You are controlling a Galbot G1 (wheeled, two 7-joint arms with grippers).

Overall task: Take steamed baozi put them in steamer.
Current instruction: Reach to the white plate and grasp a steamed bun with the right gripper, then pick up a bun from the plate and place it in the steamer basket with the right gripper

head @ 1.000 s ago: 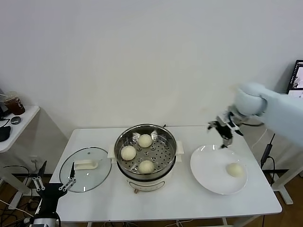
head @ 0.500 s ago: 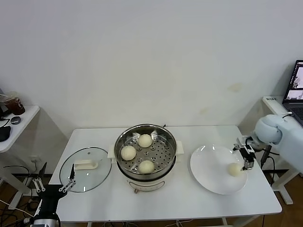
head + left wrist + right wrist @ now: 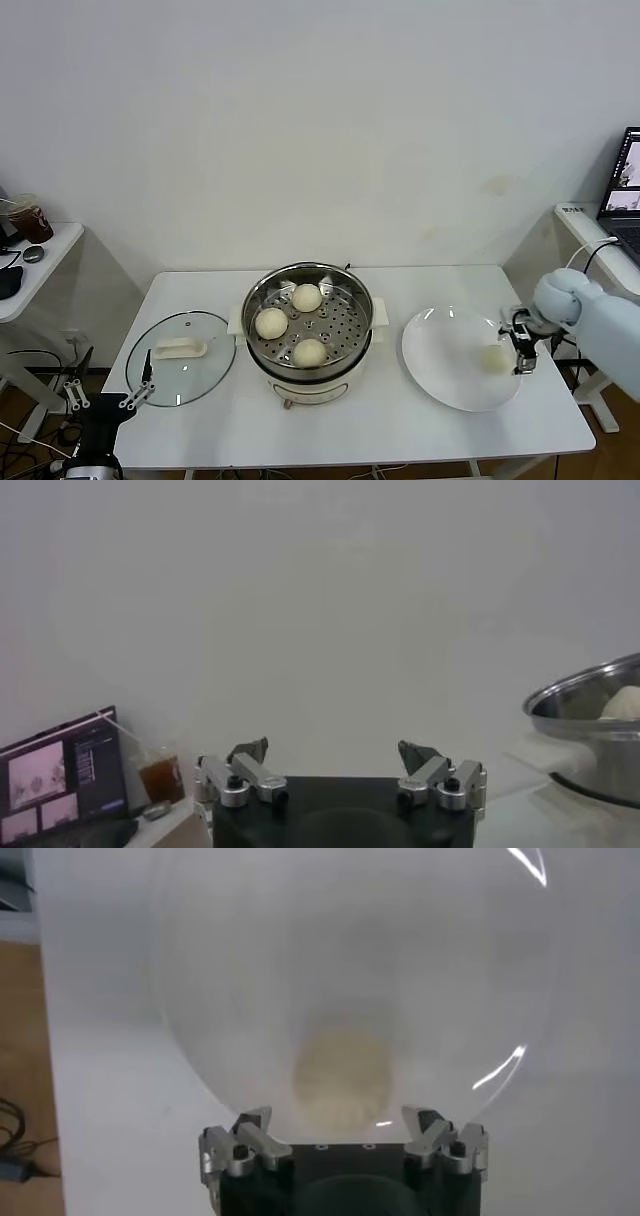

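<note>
From the head view, the steamer [image 3: 307, 325] sits mid-table with three buns [image 3: 307, 297] resting on its perforated floor, so three of the four are home. Its glass lid [image 3: 181, 357] lies flat to the left, out of the way so the pot stays open for loading. To the right is a white plate [image 3: 440, 375], and the last bun [image 3: 494, 358] lies on its right part. The right gripper [image 3: 520, 350] is low at the plate's right edge, just beside that bun, placed for a pick-up. The left gripper [image 3: 110, 402] hangs parked off the table's near left corner, higher than the lid.

In the left wrist view, the left gripper [image 3: 340, 770] shows its fingers spread wide with nothing between them; the steamer's rim [image 3: 585, 685] shows farther off with a bun inside.

In the right wrist view, the right gripper [image 3: 345, 1133] looks down on the plate [image 3: 200, 998], its fingers parted on either side of the last bun [image 3: 343, 1076], which lies just ahead of them and is not yet gripped. Judging by this, closing on the bun comes next, gently, since soft dough would dent.
</note>
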